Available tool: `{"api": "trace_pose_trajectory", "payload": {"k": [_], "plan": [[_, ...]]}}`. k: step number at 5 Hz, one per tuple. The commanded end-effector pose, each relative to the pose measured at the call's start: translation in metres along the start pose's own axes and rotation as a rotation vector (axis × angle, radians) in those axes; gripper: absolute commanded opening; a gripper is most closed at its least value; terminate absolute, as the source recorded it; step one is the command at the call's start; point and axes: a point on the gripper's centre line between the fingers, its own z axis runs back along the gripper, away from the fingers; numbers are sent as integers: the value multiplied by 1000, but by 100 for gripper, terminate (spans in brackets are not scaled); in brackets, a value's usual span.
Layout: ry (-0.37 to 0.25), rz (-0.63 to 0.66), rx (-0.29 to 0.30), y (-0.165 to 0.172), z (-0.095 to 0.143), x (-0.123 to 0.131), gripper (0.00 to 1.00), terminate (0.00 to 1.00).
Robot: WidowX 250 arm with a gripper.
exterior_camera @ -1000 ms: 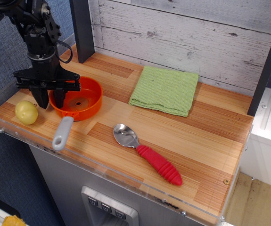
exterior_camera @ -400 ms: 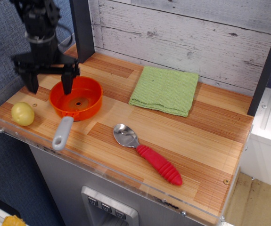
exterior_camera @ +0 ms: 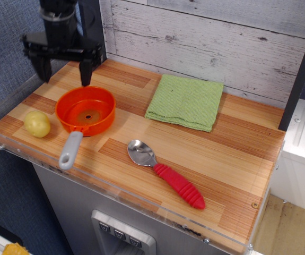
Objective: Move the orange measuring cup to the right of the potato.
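Note:
The orange measuring cup (exterior_camera: 86, 111) rests on the wooden counter at the left, its grey handle (exterior_camera: 70, 150) pointing toward the front edge. The potato (exterior_camera: 37, 124) lies just left of the cup, near the front left corner, a small gap between them. My gripper (exterior_camera: 64, 71) hangs open and empty above the counter, behind and above the cup's far rim, its two fingers spread wide.
A folded green cloth (exterior_camera: 185, 101) lies at the back middle. A metal spoon with a red handle (exterior_camera: 165, 172) lies at the front middle. A clear plastic lip (exterior_camera: 115, 192) runs along the counter's front edge. A dark post (exterior_camera: 91, 29) stands behind the gripper.
My gripper has risen from down beside the cup's left rim and moved back and right, staying open. The cup stays in place. The potato has shifted slightly right.

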Motion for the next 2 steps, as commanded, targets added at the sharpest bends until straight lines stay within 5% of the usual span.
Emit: {"api": "trace_pose_trajectory", "payload": {"k": [1,2], "plan": [[-79,-64,-48,-34,50,-27,100,0],[-88,-120,-86,-55,58,-34,100,0]]}}
